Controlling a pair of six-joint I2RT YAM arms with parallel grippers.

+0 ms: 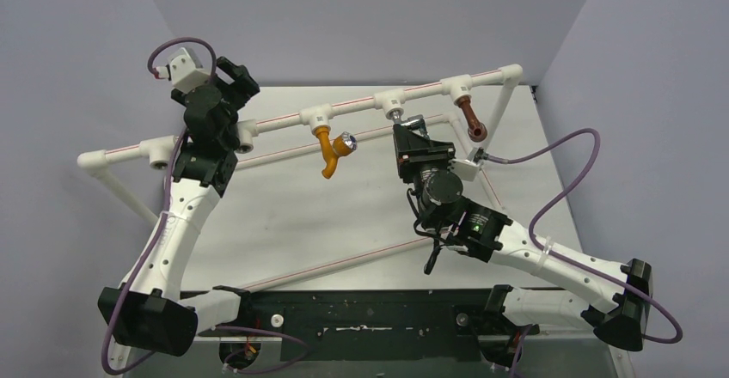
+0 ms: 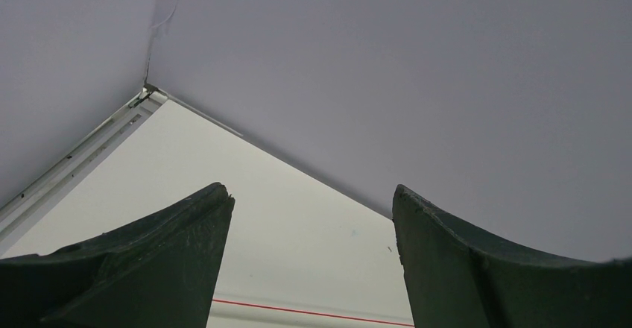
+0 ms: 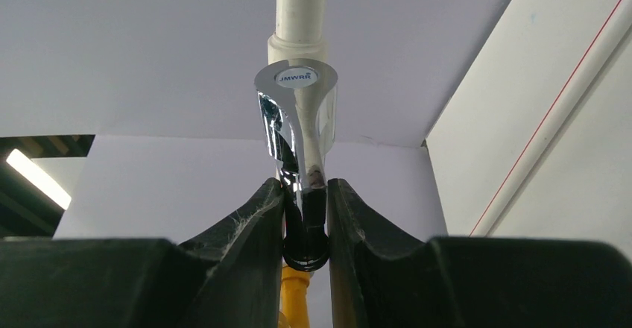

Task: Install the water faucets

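A white pipe frame (image 1: 284, 121) carries five tees. The orange faucet (image 1: 327, 153) with its chrome knob (image 1: 346, 144) hangs from the middle tee. The brown faucet (image 1: 471, 118) hangs from the right tee. At the fourth tee (image 1: 390, 100) from the left sits the shiny silver faucet (image 1: 398, 115), its lever cap (image 3: 296, 78) just below the white fitting (image 3: 297, 45). My right gripper (image 3: 305, 197) is shut on the silver faucet's (image 3: 294, 130) lower body. My left gripper (image 1: 234, 77) stands open and empty over the frame's left end; its wrist view shows only table and wall between the fingers (image 2: 201, 224).
Grey walls close the table in at the back and sides. Lower red-striped pipes (image 1: 344, 258) of the frame lie across the tabletop. The orange faucet (image 3: 293, 294) shows below the right fingers. Purple cables (image 1: 559, 180) loop off both wrists.
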